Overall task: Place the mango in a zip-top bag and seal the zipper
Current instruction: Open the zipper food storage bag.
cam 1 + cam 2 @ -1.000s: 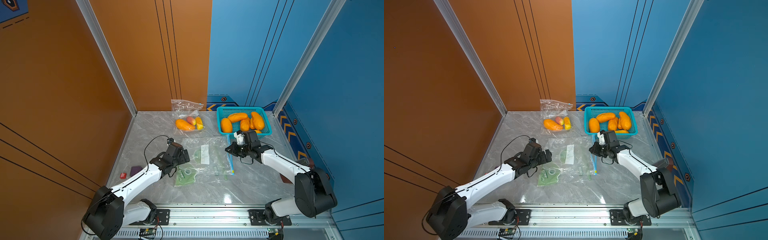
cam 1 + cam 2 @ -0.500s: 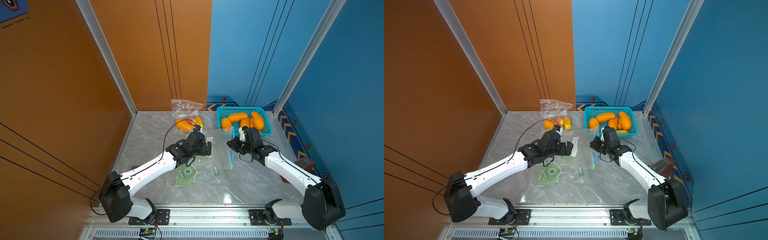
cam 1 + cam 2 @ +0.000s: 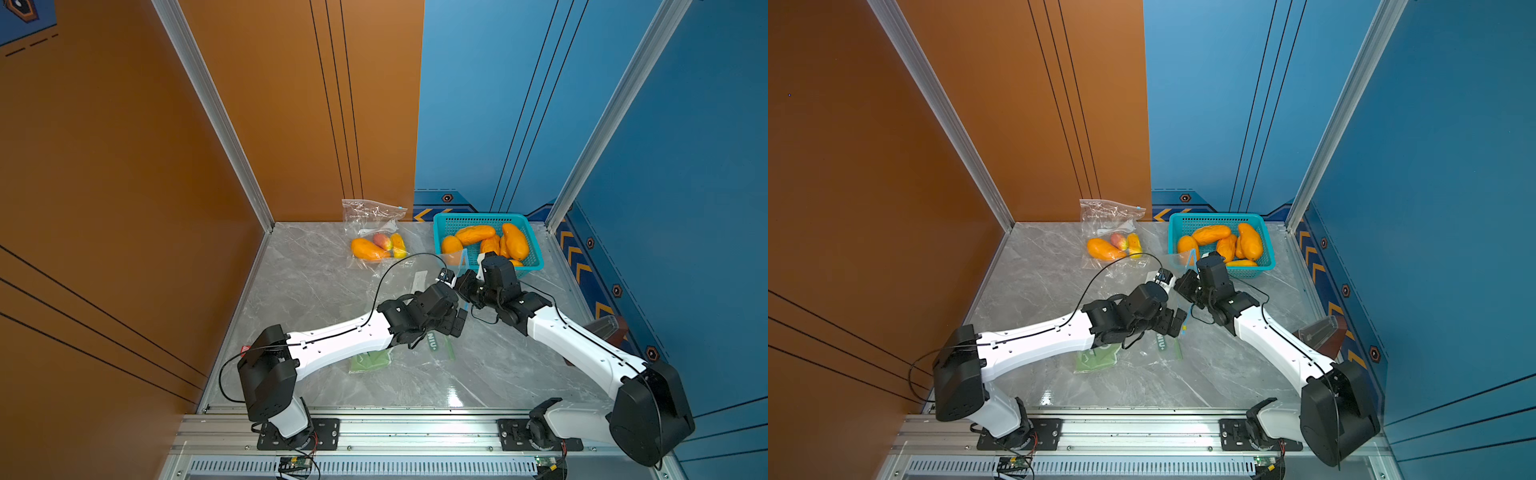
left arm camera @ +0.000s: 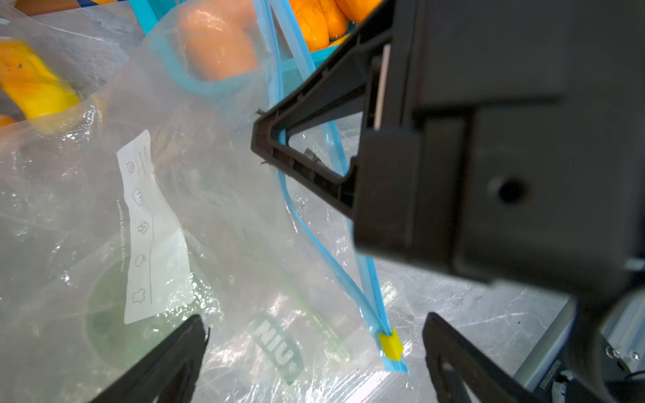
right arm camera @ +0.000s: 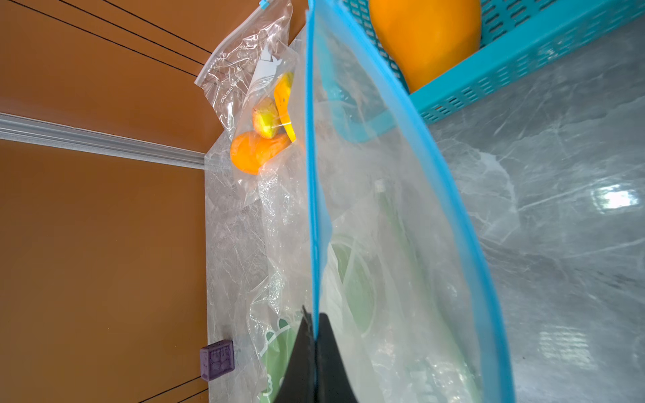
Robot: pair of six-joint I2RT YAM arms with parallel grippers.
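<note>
Zip-top bag (image 4: 223,216) mouth runs near–far; R gripper (image 5: 314,335) pinches one lip, L gripper (image 4: 316,319), jaws spread, faces free lip from left. Mangoes (image 3: 515,243) in basket (image 3: 536,264) far right, R nearer.

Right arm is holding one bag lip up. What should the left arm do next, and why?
Probably ease the open left gripper onto the free zipper lip and close. The right gripper pinches only one lip of the zip-top bag, so its mouth is only partly open.
</note>
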